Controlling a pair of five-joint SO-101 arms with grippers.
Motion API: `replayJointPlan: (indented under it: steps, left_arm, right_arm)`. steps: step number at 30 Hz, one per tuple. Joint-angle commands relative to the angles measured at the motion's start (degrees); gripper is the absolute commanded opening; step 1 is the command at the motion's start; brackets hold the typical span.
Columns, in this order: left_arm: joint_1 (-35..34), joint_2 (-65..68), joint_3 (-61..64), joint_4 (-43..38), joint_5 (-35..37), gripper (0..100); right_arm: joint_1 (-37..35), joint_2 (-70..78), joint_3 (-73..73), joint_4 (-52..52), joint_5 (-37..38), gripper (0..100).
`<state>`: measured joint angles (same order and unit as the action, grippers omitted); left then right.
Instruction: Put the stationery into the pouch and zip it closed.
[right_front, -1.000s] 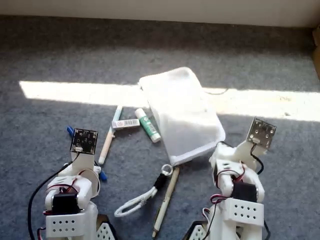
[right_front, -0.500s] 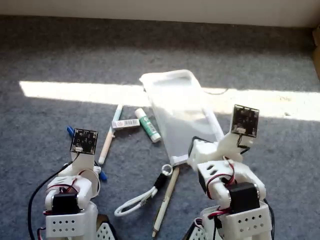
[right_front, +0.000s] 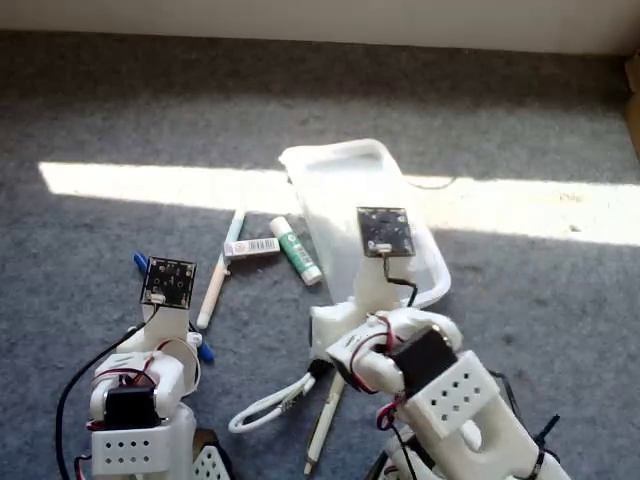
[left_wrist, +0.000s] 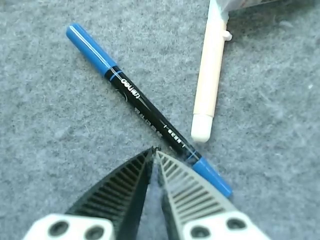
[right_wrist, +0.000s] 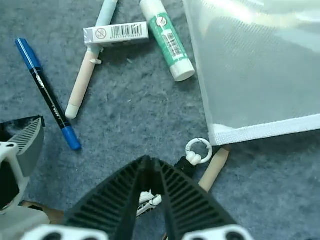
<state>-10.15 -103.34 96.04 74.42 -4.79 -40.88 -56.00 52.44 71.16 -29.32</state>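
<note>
We log grey carpet (right_front: 120, 110) as the surface, with a sunlit band (right_front: 120, 185) running under the white mesh pouch (right_front: 340, 190) and a pale wall base (right_front: 300, 20) beyond the pouch. Glue stick (right_front: 296, 250) lies just beside the pouch. Left gripper (left_wrist: 154, 152) is pressed together, empty, by the blue pen (left_wrist: 145, 107). Right gripper (right_wrist: 150, 165) is likewise empty, near the pouch's hem.

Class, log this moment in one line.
left gripper: shut, beside blue-capped black pen | right gripper: shut, near white lanyard ring | white mesh pouch: on carpet
</note>
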Motion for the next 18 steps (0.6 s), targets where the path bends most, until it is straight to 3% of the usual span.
replayJointPlan:
  steps: [1,4,18]
  left_arm:
    - [-0.57,-0.48,1.1,0.35,0.44,1]
    - [-0.57,-0.48,1.1,0.35,0.44,1]
    - [-0.57,-0.48,1.1,0.35,0.44,1]
  right_arm:
    - [-3.74,7.08,-4.09,0.4,-3.08,12.2]
    - [-6.11,11.74,-4.09,0.04,-6.07,19.1]
    - [-8.66,29.05,-4.62,-6.11,-12.57,17.6]
